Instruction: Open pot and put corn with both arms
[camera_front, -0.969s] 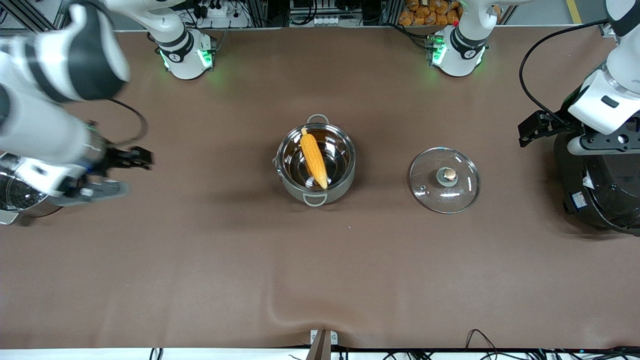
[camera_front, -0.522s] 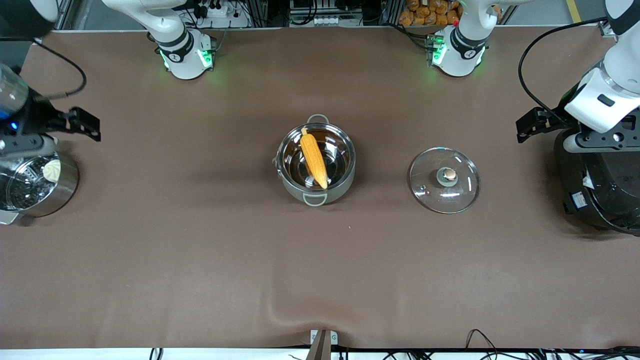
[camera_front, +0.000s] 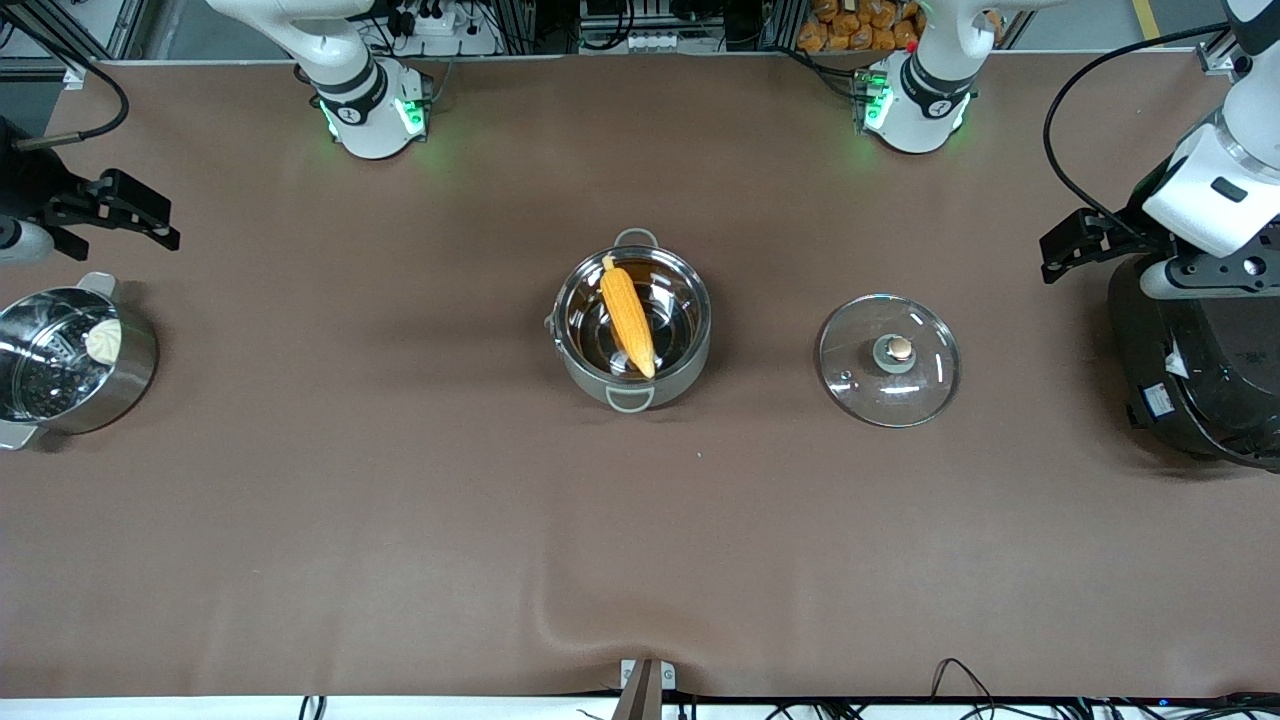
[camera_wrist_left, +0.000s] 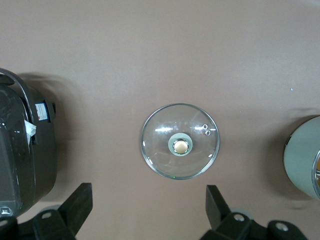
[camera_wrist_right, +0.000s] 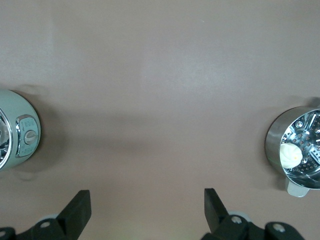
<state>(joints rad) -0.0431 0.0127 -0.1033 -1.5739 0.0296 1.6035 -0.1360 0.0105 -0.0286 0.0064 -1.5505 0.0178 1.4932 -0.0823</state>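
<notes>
The pot (camera_front: 632, 325) stands open in the middle of the table. The corn (camera_front: 627, 318) lies inside it, leaning on the wall. The glass lid (camera_front: 888, 360) with its copper knob lies flat on the table beside the pot, toward the left arm's end. My left gripper (camera_wrist_left: 149, 216) is open and empty, high over bare table by the lid (camera_wrist_left: 180, 141); in the front view it (camera_front: 1205, 278) shows above the black cooker. My right gripper (camera_wrist_right: 147, 215) is open and empty, high over bare table between the pot (camera_wrist_right: 15, 131) and the steamer pot; it (camera_front: 18, 242) shows at the front view's edge.
A steel steamer pot (camera_front: 70, 360) with a white bun (camera_front: 103, 340) stands at the right arm's end and shows in the right wrist view (camera_wrist_right: 295, 147). A large black cooker (camera_front: 1200, 380) stands at the left arm's end and shows in the left wrist view (camera_wrist_left: 20, 150).
My right arm has risen from beside the steamer pot and pulled back toward its end of the table. My left arm has barely shifted. Pot, corn and lid have not moved.
</notes>
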